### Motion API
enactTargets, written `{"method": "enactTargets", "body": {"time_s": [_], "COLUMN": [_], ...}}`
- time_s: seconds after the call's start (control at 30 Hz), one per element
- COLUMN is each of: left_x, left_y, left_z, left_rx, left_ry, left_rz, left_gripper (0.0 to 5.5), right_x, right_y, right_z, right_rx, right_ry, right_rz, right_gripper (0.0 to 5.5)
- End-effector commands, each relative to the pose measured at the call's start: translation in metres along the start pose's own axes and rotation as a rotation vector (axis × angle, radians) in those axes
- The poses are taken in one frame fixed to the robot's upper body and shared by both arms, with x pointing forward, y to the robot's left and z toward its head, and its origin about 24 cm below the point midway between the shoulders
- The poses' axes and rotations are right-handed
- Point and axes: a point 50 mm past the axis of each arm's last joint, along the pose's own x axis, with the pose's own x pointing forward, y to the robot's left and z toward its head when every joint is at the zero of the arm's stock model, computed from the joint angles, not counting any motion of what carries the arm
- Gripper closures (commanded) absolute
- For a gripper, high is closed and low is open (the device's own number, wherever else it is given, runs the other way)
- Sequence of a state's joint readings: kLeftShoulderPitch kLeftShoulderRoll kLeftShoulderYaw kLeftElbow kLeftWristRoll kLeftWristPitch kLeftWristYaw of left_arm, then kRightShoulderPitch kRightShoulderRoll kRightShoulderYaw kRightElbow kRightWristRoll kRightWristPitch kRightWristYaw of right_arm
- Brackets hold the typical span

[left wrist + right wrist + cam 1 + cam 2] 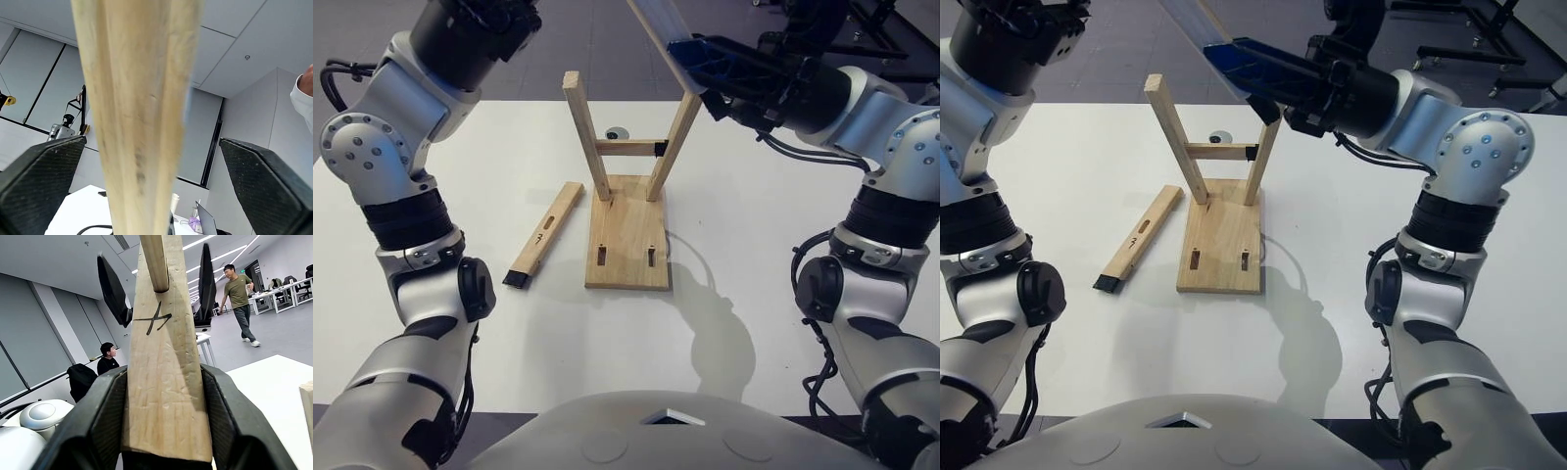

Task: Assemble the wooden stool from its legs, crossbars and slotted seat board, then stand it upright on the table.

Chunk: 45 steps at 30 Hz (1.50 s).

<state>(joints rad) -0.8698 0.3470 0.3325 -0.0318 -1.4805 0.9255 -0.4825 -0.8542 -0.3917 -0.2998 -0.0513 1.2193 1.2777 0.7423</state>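
The slotted seat board [628, 257] lies flat mid-table. Two legs [587, 132] stand in its far slots, tilted apart and joined by a crossbar [628, 147]. Left of the board a loose leg [544, 235] with a dark end lies on the table. My right gripper [697, 69] is raised above the right standing leg and shut on another leg [164, 362], which bears a pen mark and has a thinner bar [154, 259] at its far end. My left gripper [151, 147] points upward, high on the left, with a pale wooden bar [137, 107] between its open fingers [44, 181].
A small grey round fitting [617, 132] sits on the white table [783, 215] just behind the standing legs. Bare table lies to both sides of the board and toward me. Black metal frames [862, 29] stand on the floor beyond the far edge.
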Motion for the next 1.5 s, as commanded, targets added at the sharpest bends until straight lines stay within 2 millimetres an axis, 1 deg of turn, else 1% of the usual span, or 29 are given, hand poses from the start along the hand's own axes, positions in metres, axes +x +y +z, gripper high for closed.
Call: {"method": "enactTargets", "body": {"time_s": [0.03,0.2,0.5,0.83,1.03,1.2,1.23,1.37,1.5], "left_x": [0.008,0.01,0.014,0.008,0.01,0.009,0.008,0.007,0.006], "left_y": [-0.003,-0.002,0.0,0.004,0.005,0.005,0.005,0.005,0.004], "left_z": [0.005,0.008,0.001,0.0,-0.001,-0.001,-0.001,-0.005,-0.008], "left_rx": [0.016,0.007,-0.019,-0.039,-0.043,-0.046,-0.048,-0.047,-0.058], "left_ry": [-0.021,-0.04,-0.027,-0.033,-0.034,-0.039,-0.04,-0.024,-0.02], "left_rz": [-0.016,-0.019,-0.026,-0.008,-0.002,0.005,0.006,0.015,0.015], "left_gripper": [0.51,0.51,0.51,0.51,0.51,1.21,1.26,1.81,2.5], "right_x": [0.004,0.004,0.007,0.006,0.006,0.007,0.007,0.007,0.008], "right_y": [0.002,0.001,0.001,0.0,0.0,0.0,0.0,0.0,0.0], "right_z": [-0.003,-0.006,-0.008,-0.011,-0.013,-0.015,-0.015,-0.014,-0.012], "right_rx": [-0.002,0.006,0.015,0.025,0.032,0.035,0.036,0.035,0.033], "right_ry": [-0.005,-0.007,-0.015,-0.02,-0.018,-0.016,-0.015,-0.016,-0.021], "right_rz": [0.014,0.007,0.016,0.017,0.017,0.015,0.014,0.014,0.017], "right_gripper": [3.42,3.42,3.42,3.42,3.42,3.42,3.42,3.42,3.42]}}
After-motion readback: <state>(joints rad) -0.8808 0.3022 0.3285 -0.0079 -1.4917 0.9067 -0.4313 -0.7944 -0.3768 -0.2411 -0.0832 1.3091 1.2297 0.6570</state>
